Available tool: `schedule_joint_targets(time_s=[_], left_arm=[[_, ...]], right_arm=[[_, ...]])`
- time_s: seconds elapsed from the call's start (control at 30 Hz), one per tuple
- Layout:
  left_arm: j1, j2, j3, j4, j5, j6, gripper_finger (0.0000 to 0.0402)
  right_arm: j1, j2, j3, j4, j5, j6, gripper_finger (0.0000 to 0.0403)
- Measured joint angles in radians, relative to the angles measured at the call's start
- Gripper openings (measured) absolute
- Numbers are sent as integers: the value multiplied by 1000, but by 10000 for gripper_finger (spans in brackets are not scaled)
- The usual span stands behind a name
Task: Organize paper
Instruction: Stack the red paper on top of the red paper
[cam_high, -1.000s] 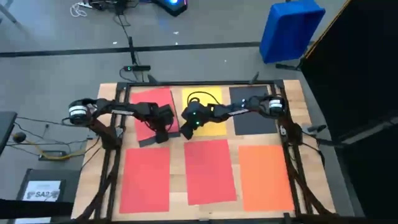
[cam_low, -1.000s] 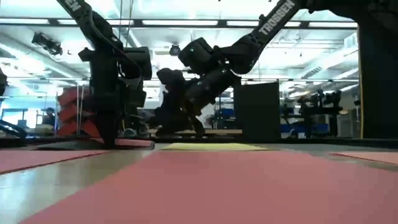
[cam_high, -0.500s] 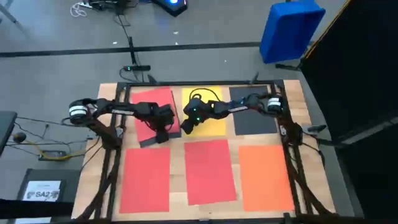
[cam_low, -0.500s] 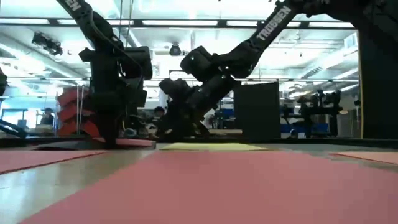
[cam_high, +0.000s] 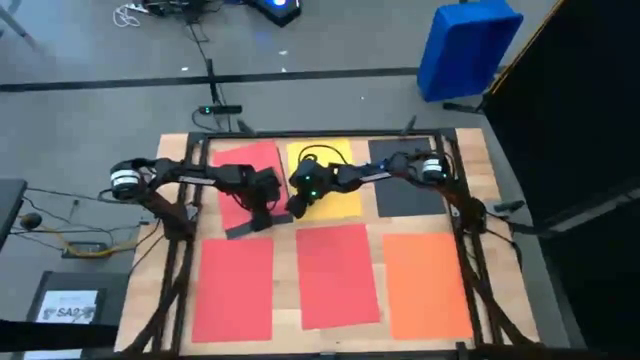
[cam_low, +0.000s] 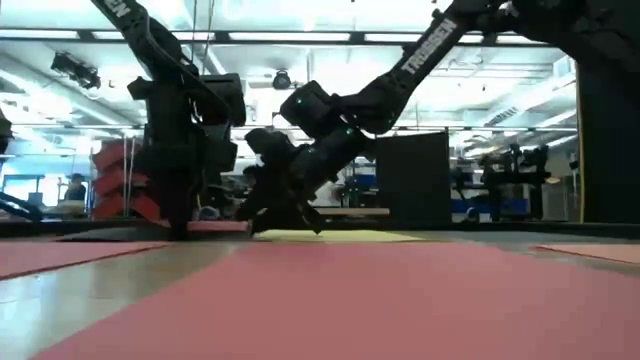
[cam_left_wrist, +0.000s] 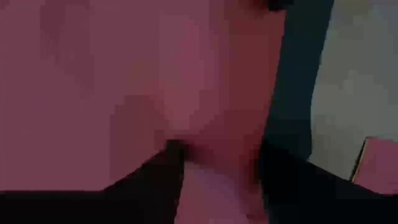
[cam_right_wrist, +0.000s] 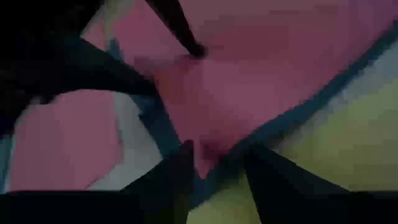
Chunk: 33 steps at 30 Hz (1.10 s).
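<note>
Here the left hand (cam_high: 262, 212), fingers apart, pins the back-left red sheet (cam_high: 240, 165) over a dark one, while the right hand (cam_high: 297, 207), half open, should pinch that edge low without dragging.

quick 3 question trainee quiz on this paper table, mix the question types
1. True or false: the yellow sheet lies between a red sheet and the dark sheet.
2. How many sheets are in the near row?
3. Which claw is at the red sheet's edge beside the yellow one: A left claw, B right claw?

Key: 1 true. 2 three: two red, one orange sheet. 3 B.
</note>
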Motion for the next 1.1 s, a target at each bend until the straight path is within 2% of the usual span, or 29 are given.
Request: schedule_joint_targets(time_s=[0.2,0.5,0.7,1.1], left_arm=[[0,0,0,0,2,1,177],[0,-2,1,-42,27,12,176],[0,-37,2,-84,64,26,178],[0,-51,105,-180,65,34,179]], right_arm=[[0,0,0,21,-25,0,107],[1,-1,0,32,-31,-17,7],[1,-2,0,38,-41,-20,1],[2,-2,0,87,-117,-12,0]])
